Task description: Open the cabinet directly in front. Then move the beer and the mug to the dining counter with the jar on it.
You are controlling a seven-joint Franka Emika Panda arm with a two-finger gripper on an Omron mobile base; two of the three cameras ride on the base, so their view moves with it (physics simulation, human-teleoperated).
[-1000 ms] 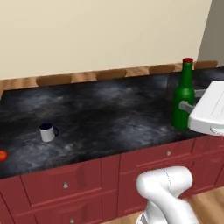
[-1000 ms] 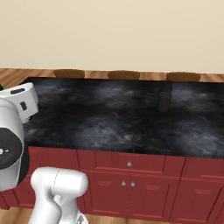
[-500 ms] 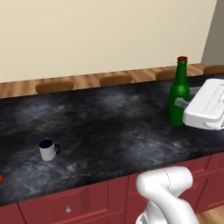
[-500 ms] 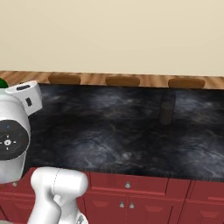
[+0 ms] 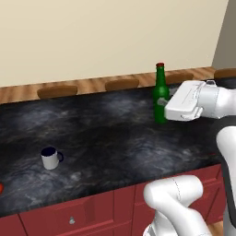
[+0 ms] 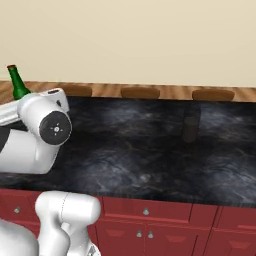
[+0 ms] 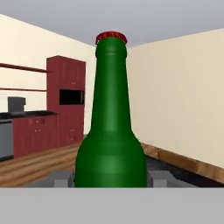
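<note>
A: Left to right along the long black marbled stone worktop (image 5: 110, 133). Small white-grey mug with the dark navy inside (image 5: 50, 157) stands upright near the left front, handle to the right. A scrap of something red (image 5: 1, 188) at the far left edge, too cut off to name.

B: And the slim dark-green glass bottle with the red cap (image 5: 160, 94)?

A: Upright at the right of the worktop, well apart from the mug. Tool (image 5: 162, 102) is closed round its lower body; hand view has a grey finger pad (image 7: 62, 178) pressed to each side of the glass. Whether its base touches the stone I cannot tell.

B: Handling?

A: My guess: rigid, smooth, slippery, breakable, and top-heavy with that long neck. The wide lower body is the right hold. Set it down plumb, let go slowly, or it topples.

B: Anything in the way?

A: Dark jar-like cylinder (image 6: 190, 129) stands further right, well apart. Brown wooden stool tops (image 5: 121, 84) line the far edge, below worktop level, likely no bother. Mug looks light and stiff; grip across the rim or body.
</note>
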